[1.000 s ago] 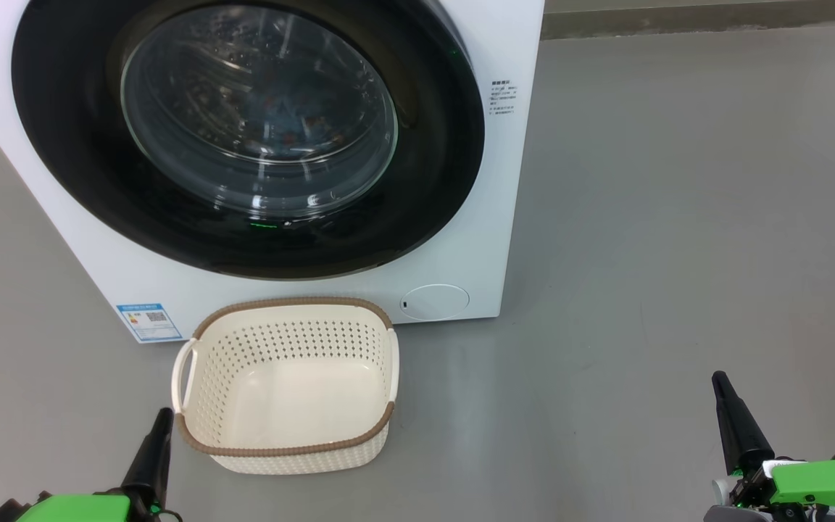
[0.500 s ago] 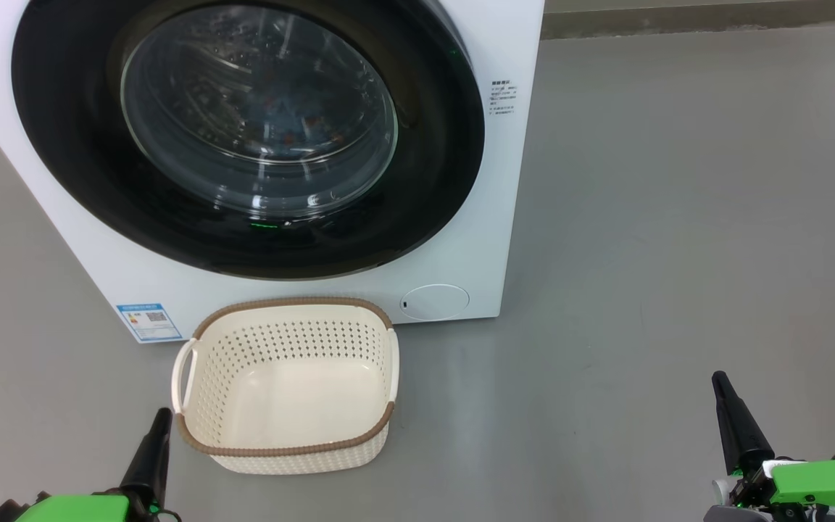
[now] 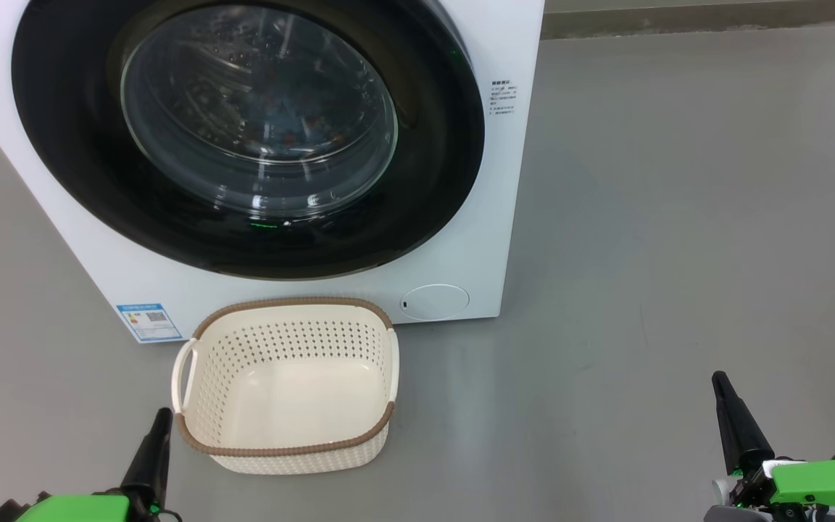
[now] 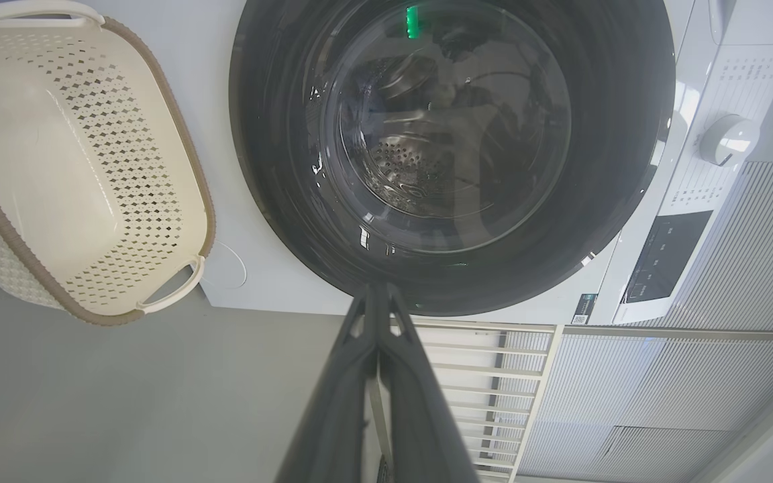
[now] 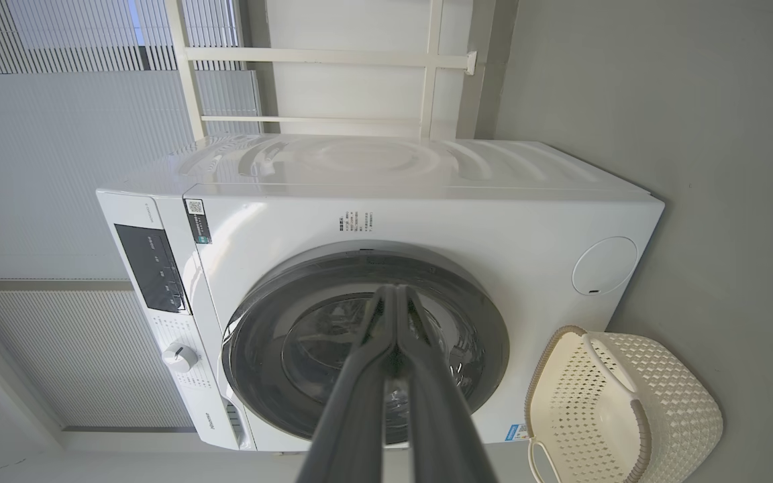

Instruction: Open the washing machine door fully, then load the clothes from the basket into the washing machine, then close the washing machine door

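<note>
The washing machine (image 3: 493,217) stands white and boxy ahead of me, its door (image 3: 435,167) flush against the front, black rim around a clear glass bowl. Through the glass a dim bluish shape with orange specks, the clothes (image 3: 291,123), lies in the drum. The basket (image 3: 287,449) sits on the floor right before the machine with nothing in it. My left gripper (image 3: 164,415) is shut just left of the basket's near corner, apart from it. My right gripper (image 3: 717,377) is shut far off to the right over bare floor. Both wrist views show fingers pressed together, holding nothing.
Grey floor stretches wide to the right of the machine. A round white service flap (image 3: 434,301) and a blue label sticker (image 3: 148,321) sit low on the front. The control panel (image 5: 151,268) and a dial (image 5: 178,357) are at the machine's top; a white rail frame (image 5: 427,67) stands behind.
</note>
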Robot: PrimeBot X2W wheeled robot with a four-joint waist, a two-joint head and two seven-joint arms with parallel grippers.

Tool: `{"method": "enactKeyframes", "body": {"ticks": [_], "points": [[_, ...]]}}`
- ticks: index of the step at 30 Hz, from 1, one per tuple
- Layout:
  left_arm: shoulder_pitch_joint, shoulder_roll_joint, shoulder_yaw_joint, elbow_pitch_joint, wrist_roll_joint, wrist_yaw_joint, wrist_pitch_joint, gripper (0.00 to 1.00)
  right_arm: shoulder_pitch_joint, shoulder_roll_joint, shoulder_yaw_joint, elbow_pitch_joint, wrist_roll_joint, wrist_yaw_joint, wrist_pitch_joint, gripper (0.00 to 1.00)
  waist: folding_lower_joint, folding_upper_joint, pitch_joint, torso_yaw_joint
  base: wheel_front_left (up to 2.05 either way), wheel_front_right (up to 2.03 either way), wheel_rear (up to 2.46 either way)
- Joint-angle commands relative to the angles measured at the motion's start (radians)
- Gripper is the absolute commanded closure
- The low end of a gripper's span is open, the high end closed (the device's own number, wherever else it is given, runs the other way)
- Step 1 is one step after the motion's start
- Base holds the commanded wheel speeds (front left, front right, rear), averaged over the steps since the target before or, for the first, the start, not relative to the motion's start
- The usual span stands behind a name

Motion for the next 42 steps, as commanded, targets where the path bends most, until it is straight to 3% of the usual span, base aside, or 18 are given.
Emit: {"method": "enactKeyframes", "body": {"ticks": [1,42], "points": [[-0.043,0.015,0.035,-0.02,-0.006,-0.007,0.005,1.0,-0.04,-0.004,0.023,-0.025,0.004,0.002,0.008,1.0,0.0,0.0,0.0,0.0,0.0,0.0,0.0],[-0.043,0.012,0.039,-0.02,-0.002,-0.007,0.008,1.0,-0.04,-0.004,0.023,-0.025,0.004,0.002,0.008,1.0,-0.0001,0.0,0.0,0.0,0.0,0.0,0.0]]}}
